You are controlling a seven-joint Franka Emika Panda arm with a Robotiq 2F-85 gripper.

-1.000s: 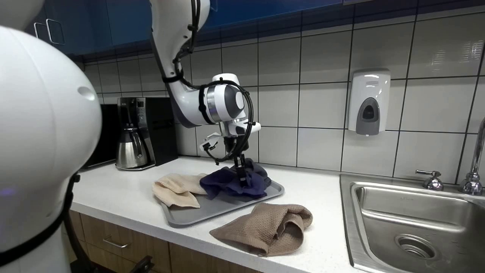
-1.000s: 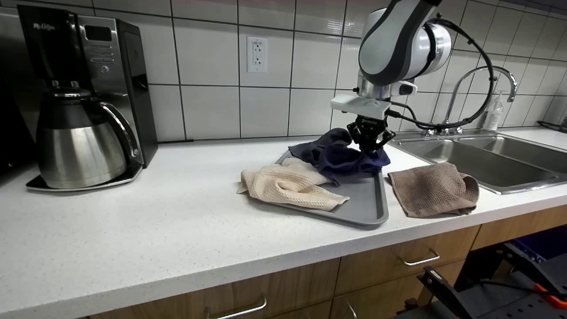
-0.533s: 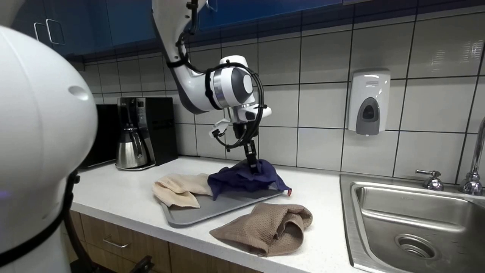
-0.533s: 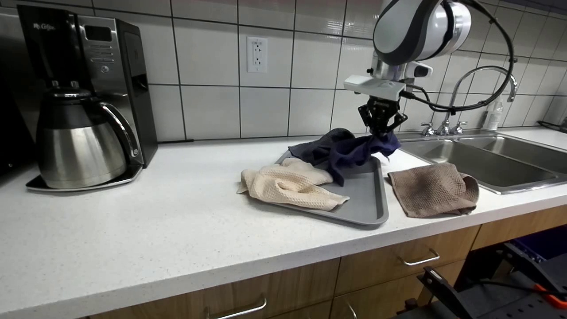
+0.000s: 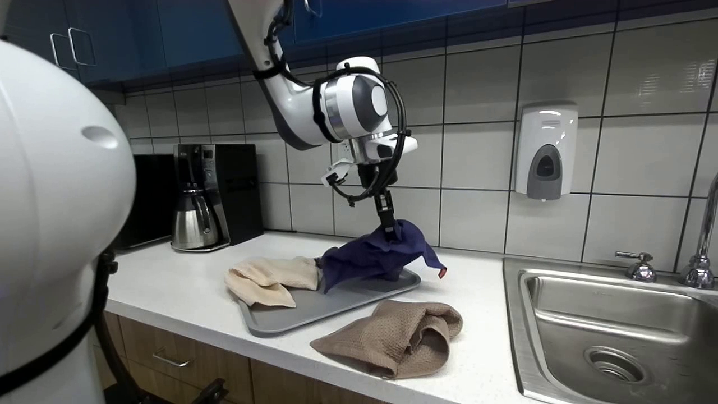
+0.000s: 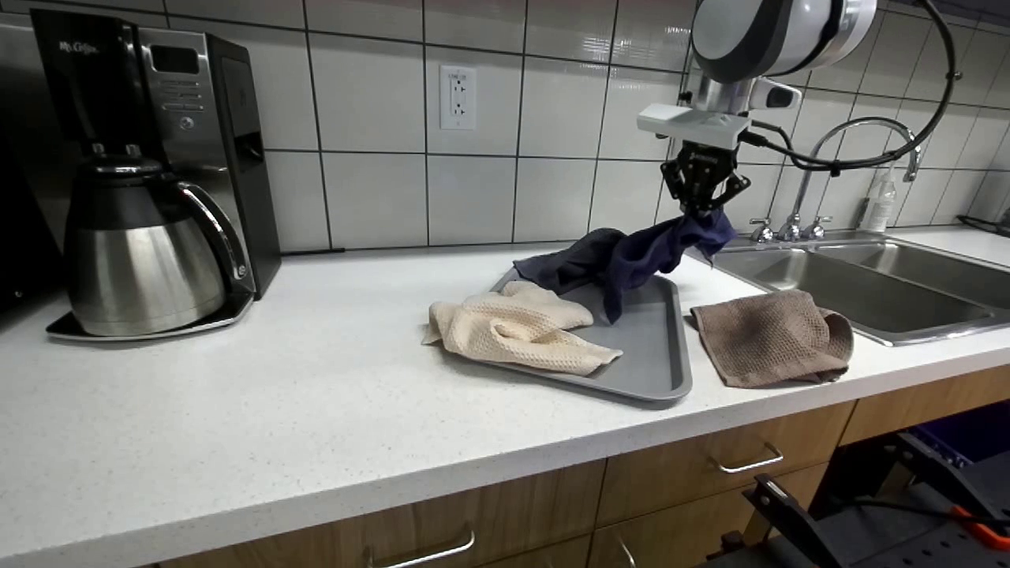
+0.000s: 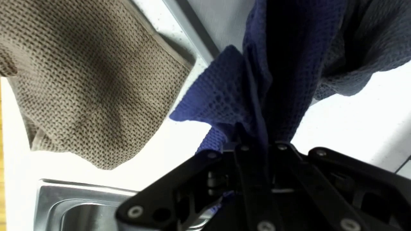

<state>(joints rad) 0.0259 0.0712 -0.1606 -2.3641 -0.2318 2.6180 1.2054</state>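
My gripper [image 5: 389, 227] is shut on a purple-blue cloth [image 5: 370, 255] and holds its upper part raised; in the wrist view the cloth [image 7: 224, 86] is bunched between the fingers [image 7: 252, 146]. The lower folds hang over a grey tray [image 5: 297, 317], and one corner with a red tag hangs past its edge. A dark grey cloth [image 6: 564, 264] lies at the tray's back, touching or close to the purple one; I cannot tell which. A cream cloth [image 6: 513, 327] lies on the tray's other end. A brown cloth [image 5: 392, 339] lies on the counter beside the tray.
A steel sink [image 5: 519, 336] with a tap [image 6: 813, 170] is set into the counter beyond the brown cloth. A coffee maker with a steel carafe [image 6: 146, 260] stands at the far end. A soap dispenser [image 5: 547, 148] hangs on the tiled wall, under blue cabinets [image 5: 392, 19].
My gripper has risen and moved toward the sink side, lifting the purple cloth from the tray. Its red-tagged corner now hangs free. The other cloths and tray have stayed put.
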